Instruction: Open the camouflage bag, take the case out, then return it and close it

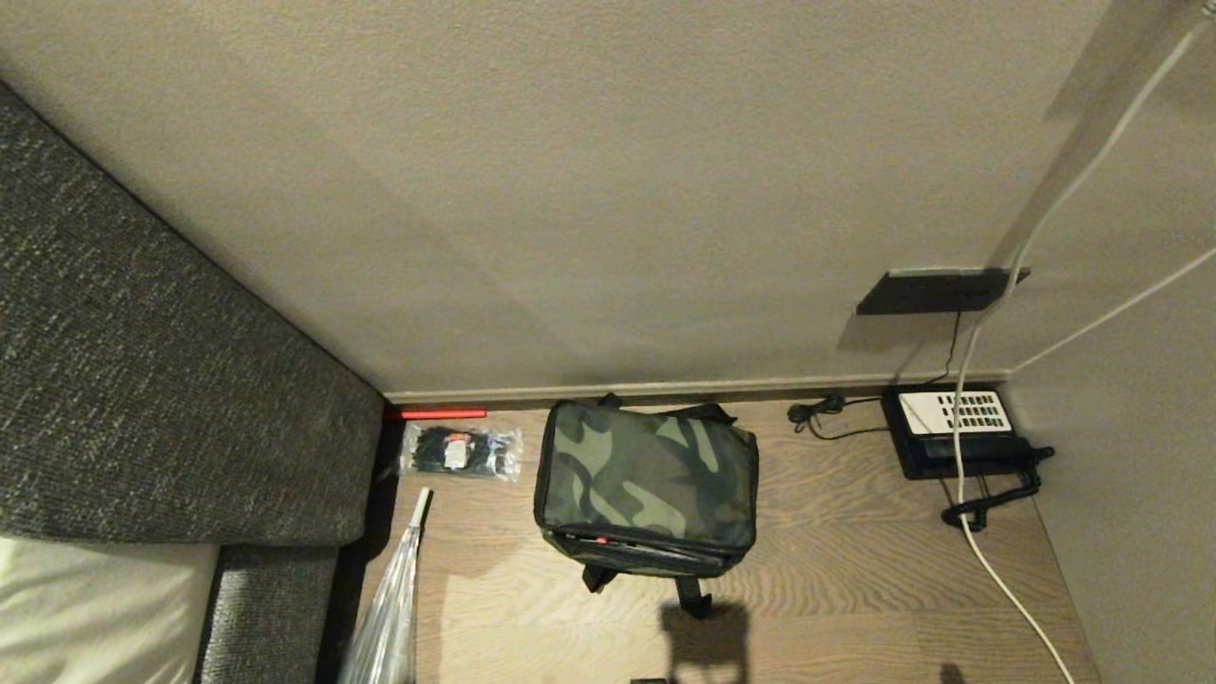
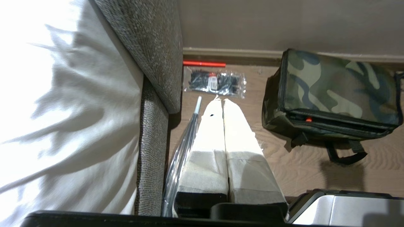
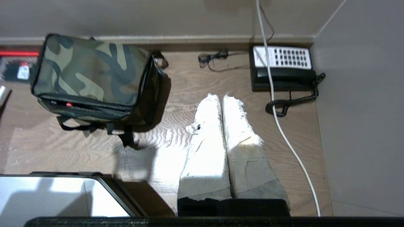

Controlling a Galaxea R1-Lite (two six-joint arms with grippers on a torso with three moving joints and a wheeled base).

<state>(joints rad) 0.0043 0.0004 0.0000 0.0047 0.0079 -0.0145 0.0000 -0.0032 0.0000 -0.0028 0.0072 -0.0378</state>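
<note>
Two grippers wait low over the wooden floor, and neither one touches anything. The left gripper (image 2: 223, 104) has its white padded fingers pressed together, and the right gripper (image 3: 222, 99) is pressed together too, holding nothing. The boxy green, brown and black camouflage bag (image 1: 648, 483) sits in the lower middle of the head view, close to the wall, with its lid down. A thin gap along its front edge shows a bit of red. No case can be seen. So every step looks left to do: open, take out, put back, close.
</note>
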